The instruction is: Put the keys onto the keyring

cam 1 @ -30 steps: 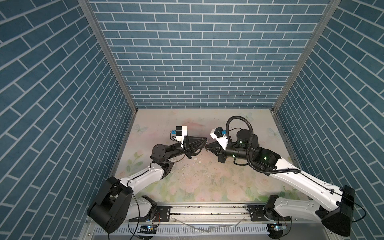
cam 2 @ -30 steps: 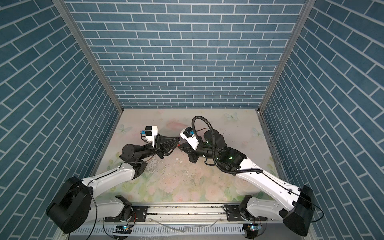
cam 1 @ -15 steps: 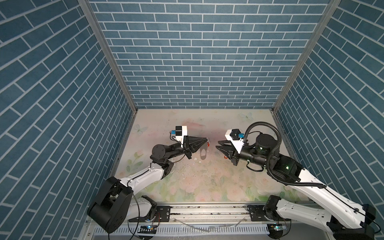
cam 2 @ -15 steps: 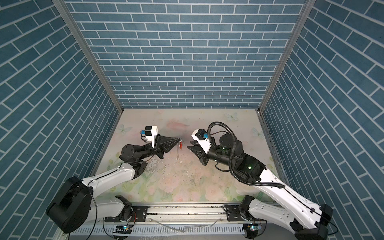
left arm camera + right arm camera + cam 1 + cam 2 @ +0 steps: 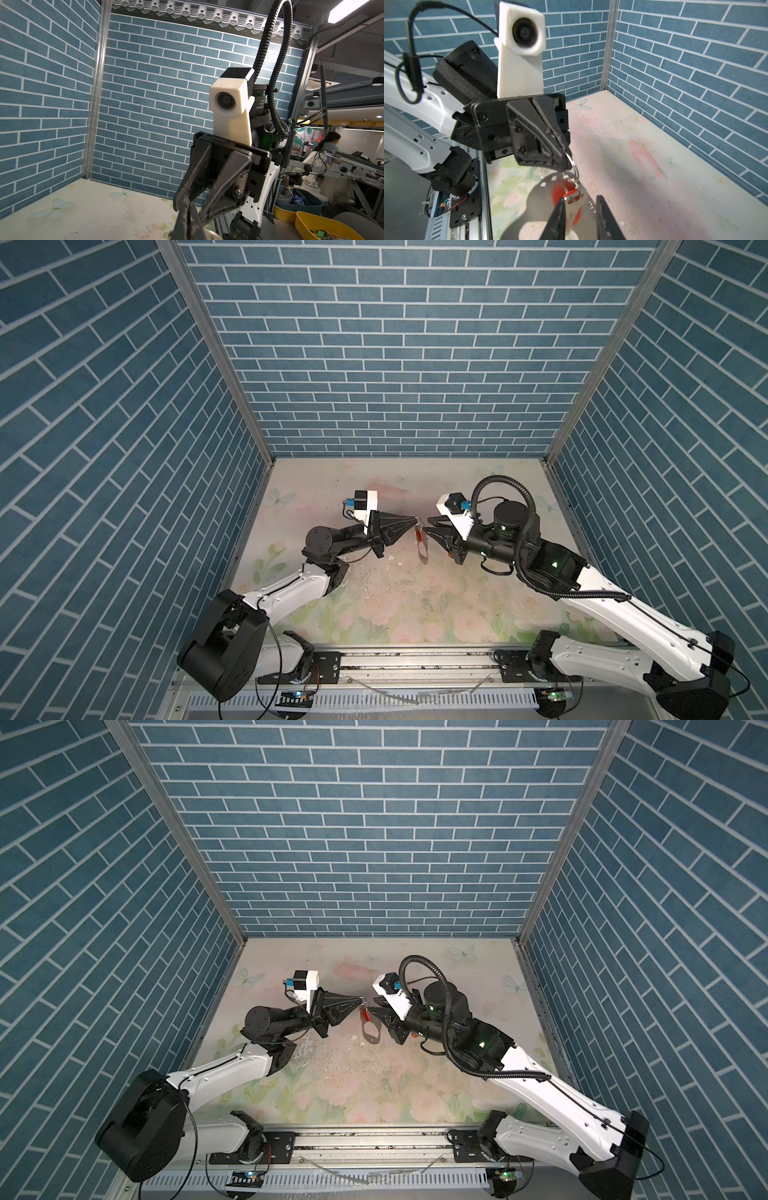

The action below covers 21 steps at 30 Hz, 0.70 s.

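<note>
The left fingers (image 5: 548, 143) are pressed shut on a small silver ring (image 5: 574, 169) at the top of the keyring (image 5: 537, 199), so the flat grey perforated loop hangs below their tips over the floral worktop (image 5: 395, 614) (an orange-red key tag (image 5: 557, 191) dangles against it). The right fingers (image 5: 559, 220) stand narrowly apart with nothing clasped. The loop and tag hang just in front of their tips, in line with the gap, though I cannot tell whether either finger touches them.
</note>
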Each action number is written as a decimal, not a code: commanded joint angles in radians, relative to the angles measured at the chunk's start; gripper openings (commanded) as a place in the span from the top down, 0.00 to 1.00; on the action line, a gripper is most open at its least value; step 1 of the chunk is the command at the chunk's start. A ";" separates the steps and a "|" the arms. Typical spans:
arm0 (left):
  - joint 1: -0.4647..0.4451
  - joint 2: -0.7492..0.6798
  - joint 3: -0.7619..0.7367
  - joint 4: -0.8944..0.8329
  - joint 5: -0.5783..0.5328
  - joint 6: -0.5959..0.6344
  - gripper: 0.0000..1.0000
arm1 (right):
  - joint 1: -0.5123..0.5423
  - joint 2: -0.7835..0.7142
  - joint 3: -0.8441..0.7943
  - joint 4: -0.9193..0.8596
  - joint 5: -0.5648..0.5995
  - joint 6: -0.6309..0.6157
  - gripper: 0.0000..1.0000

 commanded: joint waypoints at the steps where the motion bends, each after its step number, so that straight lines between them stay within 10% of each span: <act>1: 0.003 0.001 0.029 0.041 0.021 -0.010 1.00 | -0.008 0.006 0.064 0.053 -0.008 -0.008 0.73; 21: 0.003 -0.026 0.021 0.041 0.019 0.004 1.00 | -0.016 0.060 0.075 0.068 -0.103 0.013 0.76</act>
